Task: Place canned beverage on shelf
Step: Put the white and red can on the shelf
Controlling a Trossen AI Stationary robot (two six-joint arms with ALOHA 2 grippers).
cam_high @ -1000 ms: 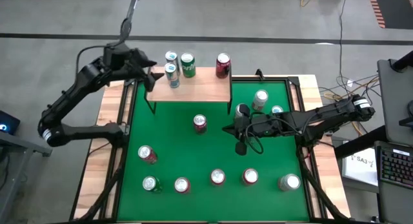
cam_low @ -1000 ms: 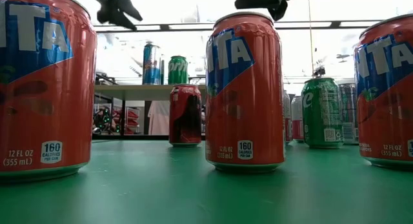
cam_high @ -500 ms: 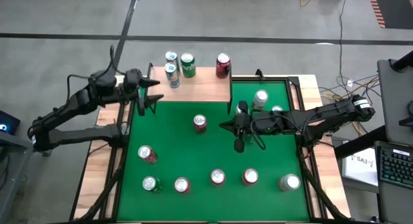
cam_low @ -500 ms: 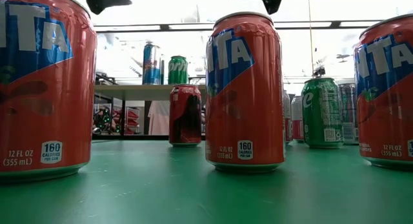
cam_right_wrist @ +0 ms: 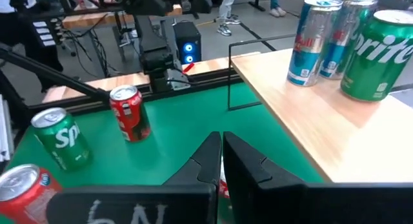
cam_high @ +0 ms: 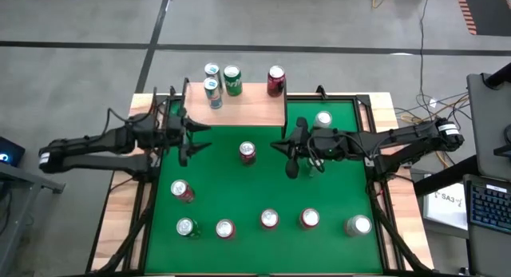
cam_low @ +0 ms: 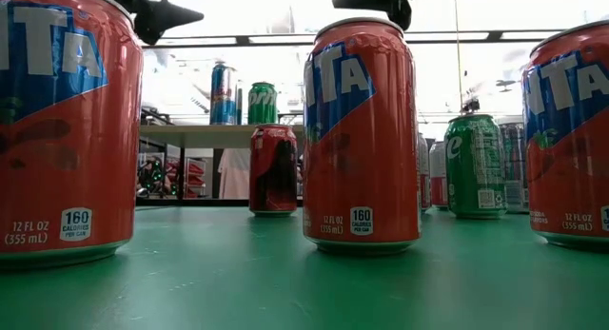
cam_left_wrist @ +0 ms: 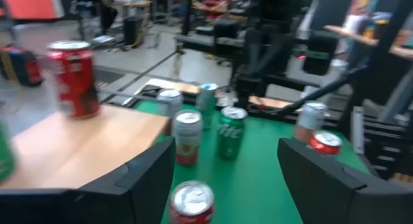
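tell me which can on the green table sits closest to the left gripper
The red-sided can standing alone mid-table, just in front of the light-wood shelf. It stands nearest the left gripper; every other can on the green is farther off.

place: likely robotics lab | evidence: cables (cam_high: 415, 113), keyboard (cam_high: 487, 201), concrete floor (cam_high: 335, 29)

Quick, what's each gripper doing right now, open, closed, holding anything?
Left gripper: fingers open, holding nothing, above the green table near the shelf.
Right gripper: fingers closed, holding nothing.

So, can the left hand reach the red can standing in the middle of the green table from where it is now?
Probably yes: the left hand is open beside the red can, with only bare green table between them.
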